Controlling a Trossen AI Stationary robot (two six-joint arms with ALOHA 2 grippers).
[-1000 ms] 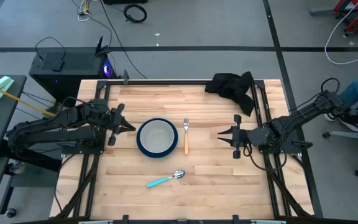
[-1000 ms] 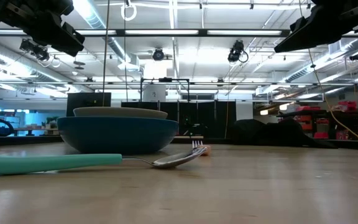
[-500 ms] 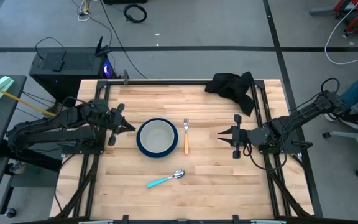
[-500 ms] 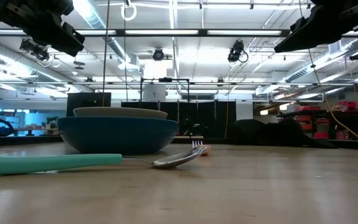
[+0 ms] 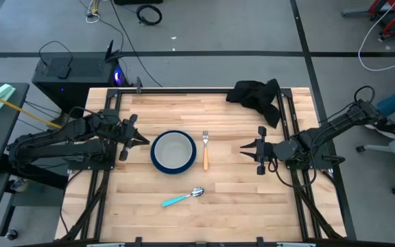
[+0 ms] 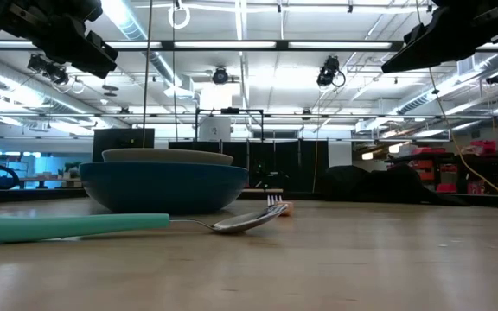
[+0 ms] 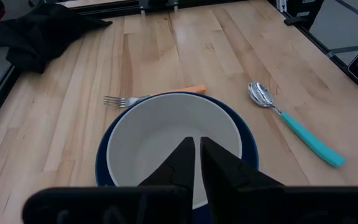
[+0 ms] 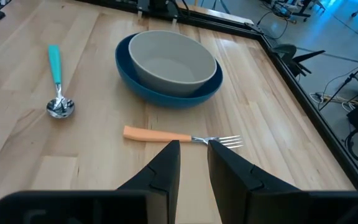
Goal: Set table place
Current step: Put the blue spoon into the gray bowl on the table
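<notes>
1. Nearest the table's (image 5: 252, 199) front edge lies the teal-handled spoon (image 5: 182, 198); it sits askew, well apart from the plate, bowl of the spoon pointing toward the fork; to my eye this is the piece left to place.
2. Farther in, the blue plate (image 5: 155, 159) sits mid-table with the pale grey bowl (image 5: 173, 149) nested inside it; that part looks done.
3. Just beside the plate, on its right-arm side, the orange-handled fork (image 5: 205, 151) lies straight, tines pointing to the far edge; it looks placed.
4. Flanking the setting, the left gripper (image 5: 140, 140) hangs beside the plate, fingers pressed together and holding nothing; the right gripper (image 5: 247, 146) waits past the fork, fingers a narrow gap apart, also empty.
5. Farthest off, a black cloth (image 5: 258, 94) is heaped at the far corner.
</notes>
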